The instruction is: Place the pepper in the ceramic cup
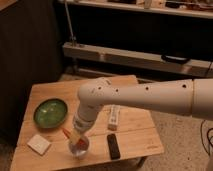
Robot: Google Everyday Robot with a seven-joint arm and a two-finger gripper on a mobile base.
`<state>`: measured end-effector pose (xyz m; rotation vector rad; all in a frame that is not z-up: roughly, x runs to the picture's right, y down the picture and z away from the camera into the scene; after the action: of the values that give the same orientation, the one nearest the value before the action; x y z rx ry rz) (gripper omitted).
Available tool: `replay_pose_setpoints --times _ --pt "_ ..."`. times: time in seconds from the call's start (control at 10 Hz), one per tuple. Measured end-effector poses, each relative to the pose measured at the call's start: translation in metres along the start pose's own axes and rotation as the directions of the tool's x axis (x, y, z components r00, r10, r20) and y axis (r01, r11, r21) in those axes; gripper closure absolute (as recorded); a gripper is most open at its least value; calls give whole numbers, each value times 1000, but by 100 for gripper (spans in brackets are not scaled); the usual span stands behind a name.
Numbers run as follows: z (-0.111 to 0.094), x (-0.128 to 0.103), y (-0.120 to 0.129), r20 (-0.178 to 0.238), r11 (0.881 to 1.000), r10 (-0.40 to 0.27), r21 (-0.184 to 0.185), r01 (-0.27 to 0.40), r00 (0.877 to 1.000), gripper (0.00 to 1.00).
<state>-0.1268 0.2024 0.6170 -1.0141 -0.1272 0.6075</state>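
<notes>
1. Reaching in from the right side of the scene, the white arm point(145, 95) bends at a rounded joint over the middle of the wooden table point(135, 135) and turns steeply downward toward its near edge.
2. The gripper point(80, 139) points steeply down at the end of the arm and sits right over the mouth of the ceramic cup point(80, 150), so close that its tip overlaps the rim in this view.
3. The gripper is nearly shut, but whether it is clamped on anything cannot be told; its lower end merges with the cup below it.
4. The pepper point(66, 132) shows as a small orange-red sliver just left of the gripper and just above the cup's left rim. It touches or nearly touches the gripper's side, but whether it is held cannot be told.
5. The cup stands upright near the table's near edge, a little left of centre.
6. A green bowl point(50, 112) rests on the left part of the table, farther back than the cup and apart from it.
7. A white block point(39, 144) lies flat near the left near corner, to the left of the cup.
8. A slim black object point(113, 146) lies to the right of the cup, close but not touching.
9. A pale oblong object point(114, 117) lies farther back than the black one, partly under the arm.
10. Behind the table a long pale shelf point(135, 56) runs across the dark background.
</notes>
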Motion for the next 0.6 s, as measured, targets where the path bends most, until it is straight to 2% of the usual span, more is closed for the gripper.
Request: replay_pose_setpoints --times 0.6 --pt "1 3 -3 8 1000 2 8 -2 1000 35"
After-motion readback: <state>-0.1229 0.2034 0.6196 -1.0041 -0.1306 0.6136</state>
